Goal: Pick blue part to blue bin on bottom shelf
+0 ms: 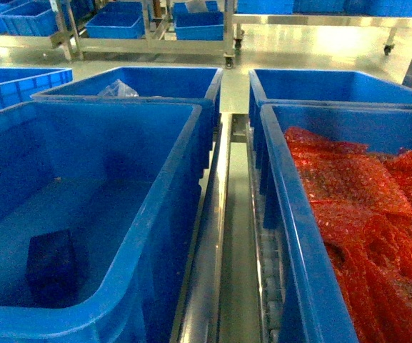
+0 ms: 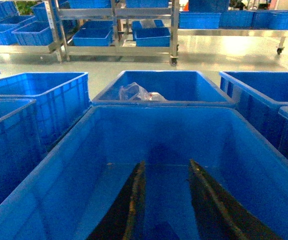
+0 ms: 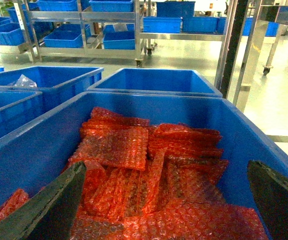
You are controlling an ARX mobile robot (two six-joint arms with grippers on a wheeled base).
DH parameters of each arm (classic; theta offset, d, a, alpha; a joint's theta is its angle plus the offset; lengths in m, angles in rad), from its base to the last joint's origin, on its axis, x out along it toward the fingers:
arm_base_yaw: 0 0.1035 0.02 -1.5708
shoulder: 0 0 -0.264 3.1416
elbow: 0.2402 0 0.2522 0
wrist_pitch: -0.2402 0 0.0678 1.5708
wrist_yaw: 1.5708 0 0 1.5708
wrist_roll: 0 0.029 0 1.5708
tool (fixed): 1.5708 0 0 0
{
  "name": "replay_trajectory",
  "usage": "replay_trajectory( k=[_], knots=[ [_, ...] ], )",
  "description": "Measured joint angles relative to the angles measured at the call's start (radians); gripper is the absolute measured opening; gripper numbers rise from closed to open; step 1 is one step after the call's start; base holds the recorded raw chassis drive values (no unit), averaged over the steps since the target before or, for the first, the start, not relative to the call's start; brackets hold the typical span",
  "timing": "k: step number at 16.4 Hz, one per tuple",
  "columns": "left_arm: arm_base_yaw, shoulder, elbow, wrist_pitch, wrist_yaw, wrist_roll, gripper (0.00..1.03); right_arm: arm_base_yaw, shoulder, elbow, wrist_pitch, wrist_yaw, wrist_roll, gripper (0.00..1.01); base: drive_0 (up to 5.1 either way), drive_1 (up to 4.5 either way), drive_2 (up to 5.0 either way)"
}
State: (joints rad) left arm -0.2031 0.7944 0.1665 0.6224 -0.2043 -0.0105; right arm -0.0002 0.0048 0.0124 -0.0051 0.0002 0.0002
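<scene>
Left wrist view: left gripper (image 2: 166, 200) closing, jaws slightly apart, above the blue bin (image 2: 59, 165). Right gripper (image 3: 166, 200) spread wide over red bubble bags (image 3: 129, 150). One blue part (image 1: 52, 268) on bin floor, near-left corner. No readable labels.

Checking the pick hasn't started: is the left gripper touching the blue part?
No. The head view shows the blue part alone on the bin floor; the left wrist view shows the closing left gripper and a bit of the part at the bottom edge.
</scene>
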Motion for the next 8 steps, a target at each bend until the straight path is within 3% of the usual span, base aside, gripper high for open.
replay_trajectory(
  k=[2, 6, 7, 8],
  knots=[
    [0.041, -0.069, -0.039, -0.032, 0.039, 0.000, 0.03, 0.000, 0.000, 0.000, 0.000, 0.000, 0.000, 0.98, 0.0, 0.00, 0.0],
    [0.098, -0.195, -0.092, -0.104, 0.097, 0.000, 0.02, 0.000, 0.000, 0.000, 0.000, 0.000, 0.000, 0.98, 0.0, 0.00, 0.0],
    [0.151, -0.241, -0.106, -0.139, 0.169, 0.001, 0.02, 0.000, 0.000, 0.000, 0.000, 0.000, 0.000, 0.98, 0.0, 0.00, 0.0],
    [0.203, -0.271, -0.116, -0.161, 0.195, 0.000, 0.02, 0.000, 0.000, 0.000, 0.000, 0.000, 0.000, 0.98, 0.0, 0.00, 0.0]
  ],
)
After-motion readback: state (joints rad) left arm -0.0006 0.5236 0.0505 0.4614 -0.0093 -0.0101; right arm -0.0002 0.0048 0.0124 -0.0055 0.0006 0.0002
